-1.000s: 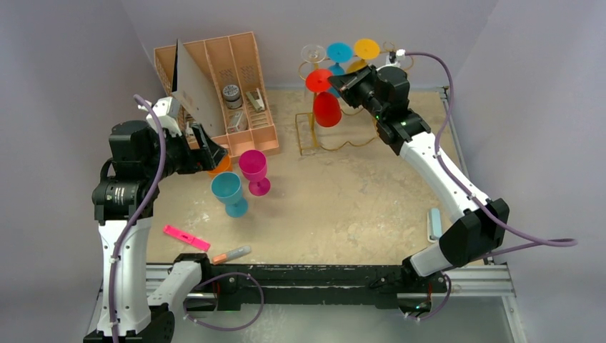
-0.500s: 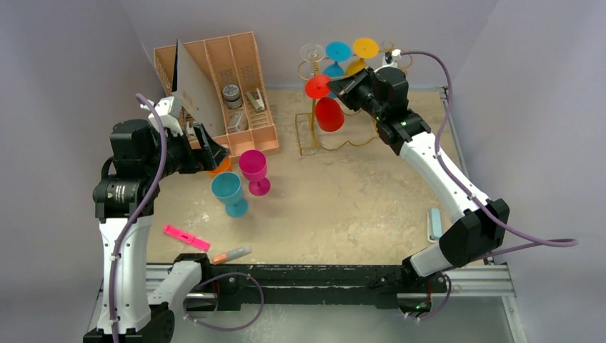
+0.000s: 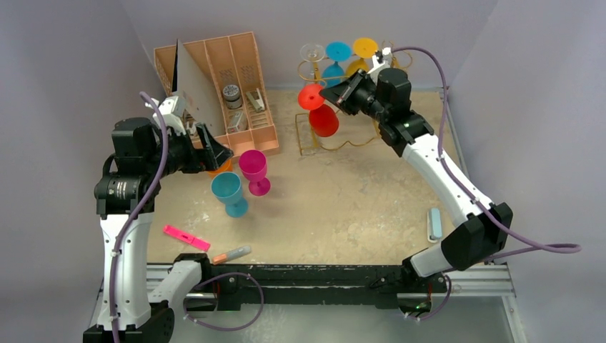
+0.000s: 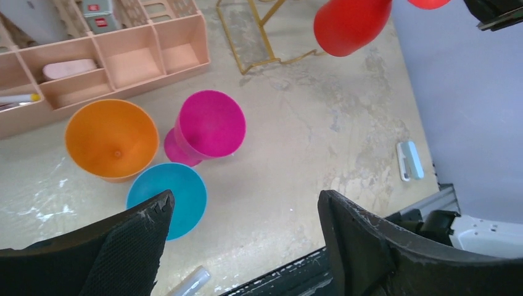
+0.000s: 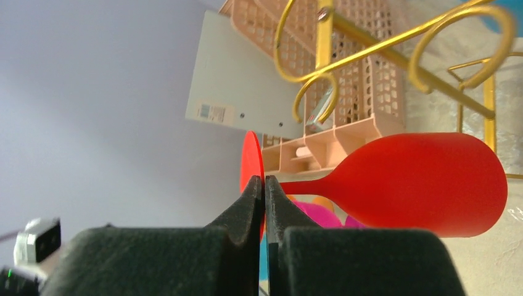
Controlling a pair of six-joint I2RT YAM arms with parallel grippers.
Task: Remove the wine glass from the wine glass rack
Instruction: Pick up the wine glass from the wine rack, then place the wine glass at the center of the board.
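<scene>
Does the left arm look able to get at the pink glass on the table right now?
Probably yes. The left gripper hangs open, aimed towards the pink glass, with nothing between them. The orange glass and blue glass stand close beside it and may crowd a grasp.

This looks like a robotics lab, a small test cell. The bench point(image 3: 343, 207) has a worn, stained beige top, and plain lilac-grey walls point(image 3: 64, 64) close it in on three sides. Along the near edge of the bench runs an aluminium rail point(image 3: 479, 284), where the left arm point(image 3: 125, 236) and the right arm point(image 3: 436, 164) are mounted, with purple cables point(image 3: 532, 248) hanging loose beside the bench.
</scene>
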